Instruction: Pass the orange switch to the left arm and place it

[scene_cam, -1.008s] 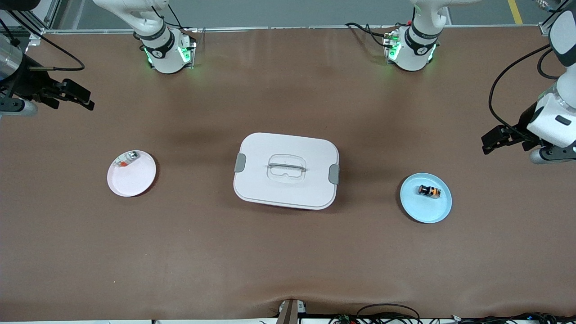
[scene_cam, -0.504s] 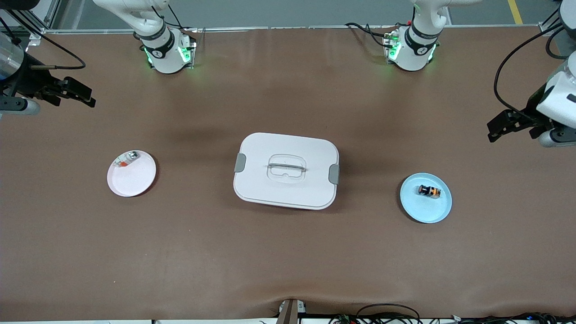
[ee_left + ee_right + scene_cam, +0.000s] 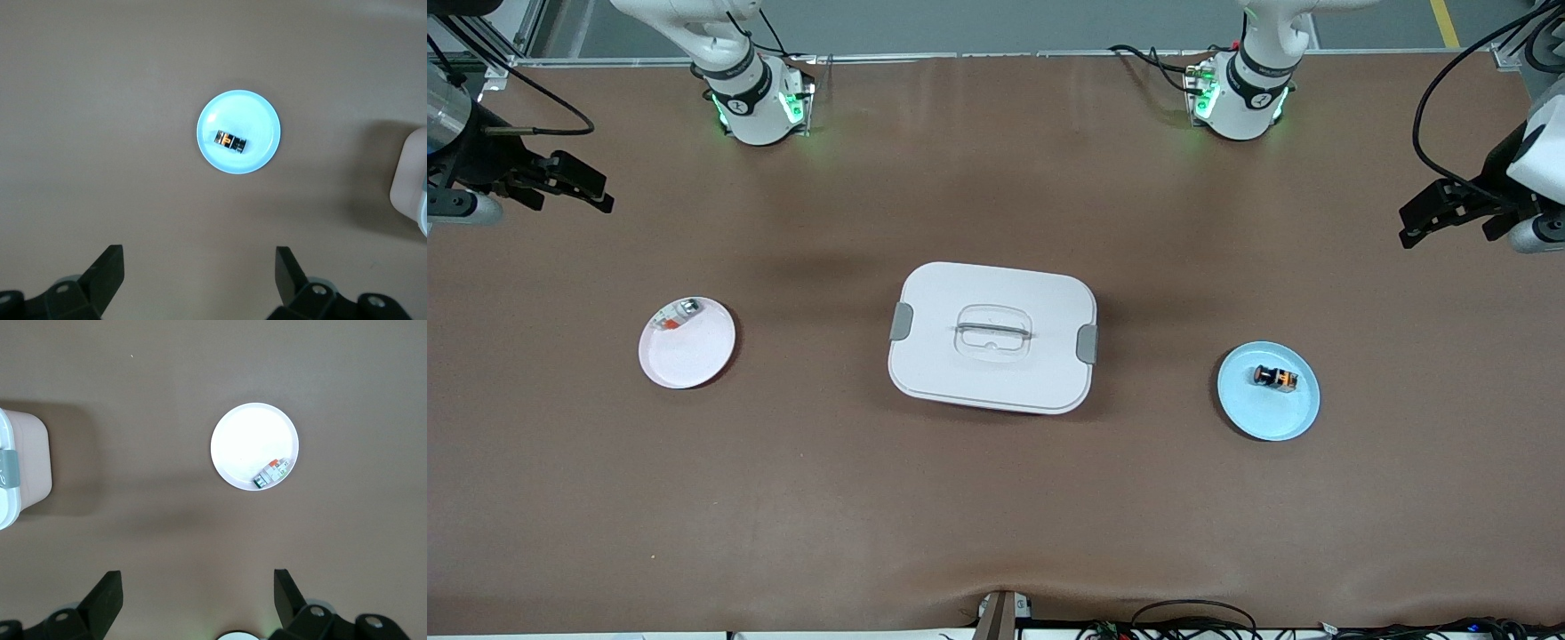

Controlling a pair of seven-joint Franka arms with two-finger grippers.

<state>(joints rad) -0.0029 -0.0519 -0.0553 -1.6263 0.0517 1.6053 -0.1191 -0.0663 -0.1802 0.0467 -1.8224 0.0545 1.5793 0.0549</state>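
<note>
The orange switch point(image 3: 1275, 378), a tiny black block with an orange and white part, lies on a blue plate point(image 3: 1249, 411) toward the left arm's end of the table; it also shows in the left wrist view point(image 3: 231, 141). The white box point(image 3: 992, 336) with grey latches stands mid-table. My left gripper point(image 3: 1424, 215) is open and empty, high above bare table at the left arm's end, apart from the blue plate. My right gripper point(image 3: 580, 188) is open and empty, high above the table at the right arm's end.
A pink plate point(image 3: 694, 356) holds a small silver-and-clear piece with a red bit point(image 3: 675, 316); both also show in the right wrist view, plate point(image 3: 247, 443) and piece point(image 3: 270, 473). The box's corner shows in each wrist view point(image 3: 410, 180) point(image 3: 23, 467). Cables lie along the table's front edge.
My left gripper has risen and drawn back toward the left arm's base side, away from the blue plate. My right gripper has barely shifted. The switch and plates have not moved.
</note>
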